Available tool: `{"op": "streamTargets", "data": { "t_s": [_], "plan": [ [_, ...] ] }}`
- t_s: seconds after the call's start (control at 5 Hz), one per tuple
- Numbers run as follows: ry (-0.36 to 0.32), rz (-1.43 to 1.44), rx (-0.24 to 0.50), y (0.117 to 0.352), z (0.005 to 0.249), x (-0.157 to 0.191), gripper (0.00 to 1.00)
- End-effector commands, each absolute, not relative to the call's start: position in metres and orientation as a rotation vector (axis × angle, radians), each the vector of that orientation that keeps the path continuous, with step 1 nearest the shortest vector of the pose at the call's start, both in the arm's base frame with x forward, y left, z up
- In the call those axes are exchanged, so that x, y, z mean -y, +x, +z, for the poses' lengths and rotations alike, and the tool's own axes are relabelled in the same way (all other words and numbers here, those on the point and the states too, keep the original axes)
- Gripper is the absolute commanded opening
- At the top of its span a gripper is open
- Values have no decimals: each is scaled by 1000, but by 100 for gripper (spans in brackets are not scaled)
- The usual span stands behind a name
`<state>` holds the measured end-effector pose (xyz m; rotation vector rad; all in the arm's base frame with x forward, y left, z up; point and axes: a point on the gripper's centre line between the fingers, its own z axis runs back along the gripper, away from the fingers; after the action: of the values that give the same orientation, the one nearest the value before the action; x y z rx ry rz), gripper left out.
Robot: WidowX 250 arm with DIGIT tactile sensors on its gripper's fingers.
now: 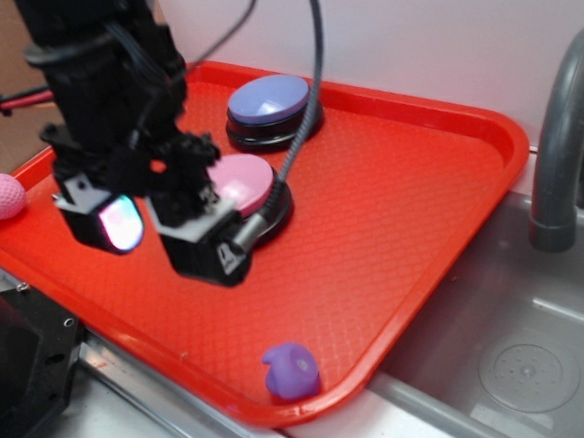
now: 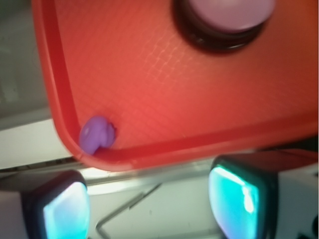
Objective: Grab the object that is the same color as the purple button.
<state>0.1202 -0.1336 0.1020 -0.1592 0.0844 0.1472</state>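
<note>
A small purple lumpy toy [image 1: 291,369] rests in the near corner of the red tray [image 1: 401,201]. The wrist view shows the same toy [image 2: 97,134] tucked against the tray's rim [image 2: 209,142]. At the tray's back stands the purple button [image 1: 269,102] on a black base. My gripper [image 1: 162,226] hovers above the left part of the tray, well left of and above the toy. It is open, and nothing lies between its two glowing fingers [image 2: 65,211].
A pink domed button [image 1: 245,187] sits mid-tray, partly behind my gripper. A pink dimpled ball [image 1: 0,195] lies at the tray's left edge. A grey sink [image 1: 523,363] and faucet [image 1: 566,130] are to the right. An Allen key [image 2: 124,214] lies on the counter below.
</note>
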Motion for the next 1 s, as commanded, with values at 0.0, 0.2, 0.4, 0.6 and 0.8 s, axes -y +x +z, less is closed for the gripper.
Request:
{"op": "streamTargets", "data": {
  "t_s": [0.0, 0.2, 0.4, 0.6, 0.8],
  "plan": [
    [-189, 131, -63, 124, 109, 140, 100],
    [-189, 131, -63, 124, 109, 140, 100],
    [-202, 141, -5, 123, 87, 163, 100],
    [-227, 152, 1, 120, 74, 177, 100],
    [-220, 113, 3, 116, 67, 182, 100]
  ]
}}
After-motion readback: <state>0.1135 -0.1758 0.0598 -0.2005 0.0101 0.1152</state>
